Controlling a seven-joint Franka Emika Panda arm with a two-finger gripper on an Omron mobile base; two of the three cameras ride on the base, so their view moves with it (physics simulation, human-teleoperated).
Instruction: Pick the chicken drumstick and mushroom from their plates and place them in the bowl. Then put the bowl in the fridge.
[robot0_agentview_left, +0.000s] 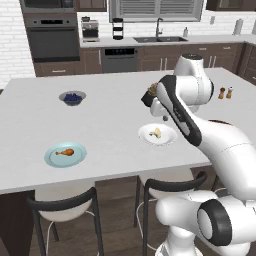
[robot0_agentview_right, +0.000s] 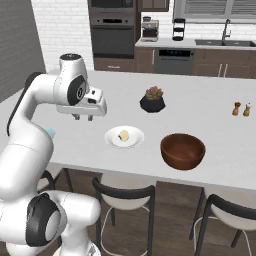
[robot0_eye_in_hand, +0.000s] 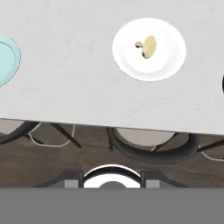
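The chicken drumstick (robot0_agentview_left: 65, 152) lies on the light blue plate (robot0_agentview_left: 52, 159) near the counter's front left. The mushroom (robot0_agentview_right: 123, 135) rests on the white plate (robot0_agentview_right: 135, 142); the hand view has the mushroom (robot0_eye_in_hand: 149, 46) and its plate (robot0_eye_in_hand: 168, 65) at the upper right. The reddish-brown bowl (robot0_agentview_right: 183, 150) stands empty to the right of that plate. My gripper (robot0_agentview_right: 83, 118) hangs above the counter, left of the white plate, fingers pointing down, open and holding nothing. A tall grey face (robot0_agentview_right: 20, 45) at the far left could be the fridge; I cannot tell.
A small grey bowl of berries (robot0_agentview_left: 72, 98) sits at the back left. A black plant pot (robot0_agentview_right: 152, 102) stands behind the white plate, with two shakers (robot0_agentview_right: 241, 109) to the right. Stools (robot0_agentview_right: 125, 192) line the counter's near edge. Oven and sink are along the back wall.
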